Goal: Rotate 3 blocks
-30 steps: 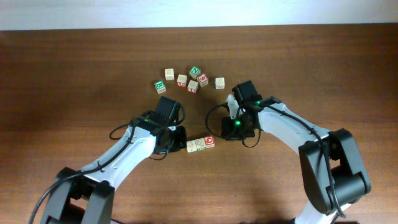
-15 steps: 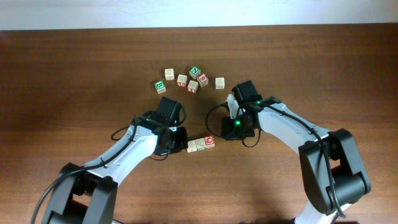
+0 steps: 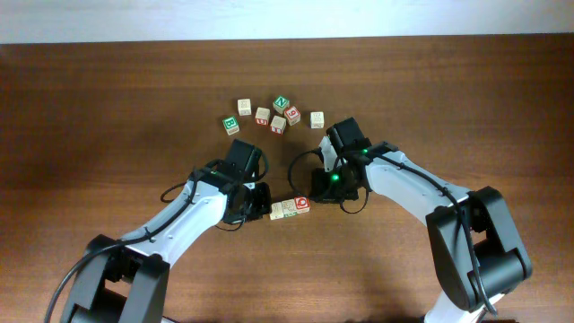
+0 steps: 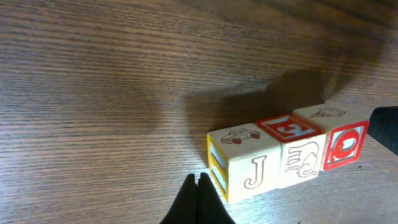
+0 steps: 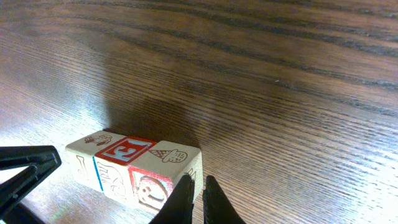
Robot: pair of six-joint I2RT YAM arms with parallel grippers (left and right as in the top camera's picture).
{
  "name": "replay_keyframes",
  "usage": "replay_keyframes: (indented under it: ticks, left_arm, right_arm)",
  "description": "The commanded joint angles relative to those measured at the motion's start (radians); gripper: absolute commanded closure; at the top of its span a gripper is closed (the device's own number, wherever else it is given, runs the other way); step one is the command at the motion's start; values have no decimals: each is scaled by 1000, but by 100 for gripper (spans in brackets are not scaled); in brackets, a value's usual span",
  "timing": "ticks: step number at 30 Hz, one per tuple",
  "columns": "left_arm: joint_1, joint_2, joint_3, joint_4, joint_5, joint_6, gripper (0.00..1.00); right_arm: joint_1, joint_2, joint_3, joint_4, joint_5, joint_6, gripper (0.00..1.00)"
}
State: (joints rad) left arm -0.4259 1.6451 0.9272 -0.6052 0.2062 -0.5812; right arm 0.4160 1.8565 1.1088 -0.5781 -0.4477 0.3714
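Looking at the three blocks (image 3: 290,207), they sit in one tight row on the desk (image 3: 90,108), faces touching, right between the two arms. Left end effector (image 4: 198,191) is fully closed, its tip just beside the J end of the row, so my guess is it works as a stop or pivot rather than a grab. Right end effector (image 5: 198,186) is pinched closed too, holding nothing, tip against the other end by the red O face. Pushing from opposite ends like that looks like a way to swing the whole row round in one go, no lifting needed. Spare cubes (image 3: 273,115) are bunched up well apart toward the back, so nothing there blocks the turn. Only things in the way would be the arms themselves, since both hang close over the row, and the row could buckle at a joint if the pushes aren't even
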Motion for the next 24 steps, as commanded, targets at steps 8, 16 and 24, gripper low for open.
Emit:
replay_keyframes:
  ticks: [8,16,24]
  left_arm:
    - [0,12,-8,14,-19,-10,100]
    - [0,12,-8,14,-31,-10,100]
    - [0,12,-8,6,-27,-10,100]
  right_arm:
    - [49,15,-5,-28,14,93,92]
    - [49,15,-5,-80,10,143,96]
    - [42,15,-2,-64,10,59,96]
